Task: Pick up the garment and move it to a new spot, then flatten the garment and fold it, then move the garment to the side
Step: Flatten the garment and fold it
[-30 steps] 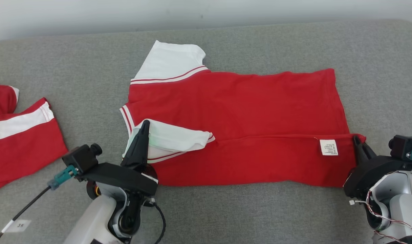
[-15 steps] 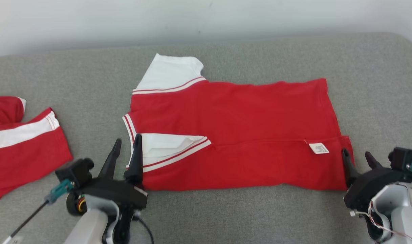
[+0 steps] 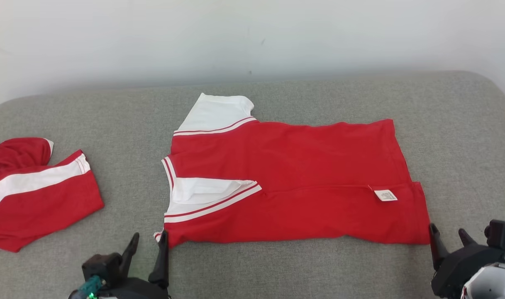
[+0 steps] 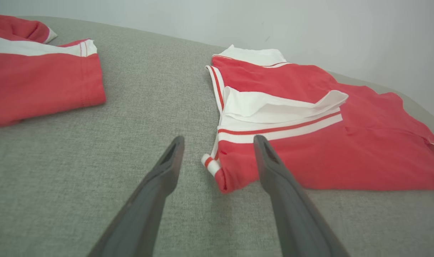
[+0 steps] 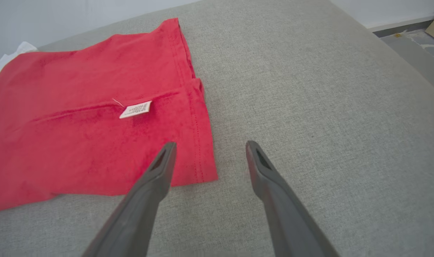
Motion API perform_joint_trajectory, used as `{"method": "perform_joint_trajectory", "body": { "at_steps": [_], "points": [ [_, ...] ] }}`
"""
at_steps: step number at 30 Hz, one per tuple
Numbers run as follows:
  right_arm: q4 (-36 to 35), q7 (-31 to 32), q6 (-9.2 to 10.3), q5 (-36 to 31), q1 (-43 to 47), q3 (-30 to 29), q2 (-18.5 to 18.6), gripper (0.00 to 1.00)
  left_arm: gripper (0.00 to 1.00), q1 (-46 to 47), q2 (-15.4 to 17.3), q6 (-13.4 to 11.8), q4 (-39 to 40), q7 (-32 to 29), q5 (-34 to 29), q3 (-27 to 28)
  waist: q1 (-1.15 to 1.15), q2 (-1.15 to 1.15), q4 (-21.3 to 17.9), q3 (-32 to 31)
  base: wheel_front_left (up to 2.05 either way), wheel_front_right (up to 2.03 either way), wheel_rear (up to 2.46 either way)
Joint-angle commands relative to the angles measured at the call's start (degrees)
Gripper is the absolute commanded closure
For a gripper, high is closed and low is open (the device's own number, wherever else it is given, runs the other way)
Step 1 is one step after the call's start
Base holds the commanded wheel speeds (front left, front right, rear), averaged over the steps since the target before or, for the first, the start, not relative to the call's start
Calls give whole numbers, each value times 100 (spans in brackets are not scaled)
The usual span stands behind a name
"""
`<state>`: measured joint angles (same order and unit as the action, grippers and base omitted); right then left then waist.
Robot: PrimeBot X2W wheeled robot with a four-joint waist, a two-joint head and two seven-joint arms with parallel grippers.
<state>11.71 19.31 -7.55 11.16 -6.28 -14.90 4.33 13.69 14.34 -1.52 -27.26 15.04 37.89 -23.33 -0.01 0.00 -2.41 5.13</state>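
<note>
**Fig. Red-and-white garment part-folded on the padded surface; both hands free.**

**Position.** The garment (image 3: pixel 293 182) lies flat at the middle of the grey padded surface (image 3: pixel 111 112). Its length runs left to right. Its near long side is turned over onto the body, so the care label (image 3: pixel 386 195) faces up. A second red-and-white garment (image 3: pixel 36 195) lies well apart at the left edge.

**Hands.** The left hand (image 3: pixel 149 234) is spread wide and holds nothing. It sits just off the garment's near-left corner. The right hand (image 3: pixel 447 229) is likewise parted and empty, just beside the near-right corner.

**Handling (judged).**
- The cloth looks like a light, limp knit. It should sag and drape wherever it is unsupported, and slack may wrinkle it.
- The woven upholstery may drag on it, so lifting seems safer than sliding.
- The two near corners look the best holds. Each is doubled, so a pinch should take both layers or the fold will open.

**Views compared.**
- The head view gives the full outline, the far white sleeve (image 3: pixel 215 112) and both hands together.
- The left wrist view shows the folded white sleeve (image 4: pixel 274 105) standing a little off the body rather than lying flat. It also shows a small striped cuff (image 4: pixel 210 165) poking out at the corner between that hand's fingers.
- The right wrist view shows the hem stitching (image 5: pixel 197 142), the small step where the turned-over layer juts past the hem beneath, and a strip of floor (image 5: pixel 409 35) beyond the right edge.
</note>
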Motion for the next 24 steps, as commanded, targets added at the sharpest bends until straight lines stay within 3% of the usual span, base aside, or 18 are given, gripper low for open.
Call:
{"method": "perform_joint_trajectory", "body": {
  "at_steps": [1,14,24],
  "points": [
    [-29,15,15,-51,58,-19,-13,0,0,-61,2,-12,-6,18,-61,-13,1,0,-8,-9,0,0,0],
    [51,271,15,-478,-161,-198,-126,0,0,319,-73,-499,-226,-382,-369,-263,1,0,-8,207,0,0,0],
    [442,337,15,-649,-525,-270,-137,0,0,683,-136,-664,-496,-848,-420,-394,1,0,9,495,0,0,0]
  ]
}}
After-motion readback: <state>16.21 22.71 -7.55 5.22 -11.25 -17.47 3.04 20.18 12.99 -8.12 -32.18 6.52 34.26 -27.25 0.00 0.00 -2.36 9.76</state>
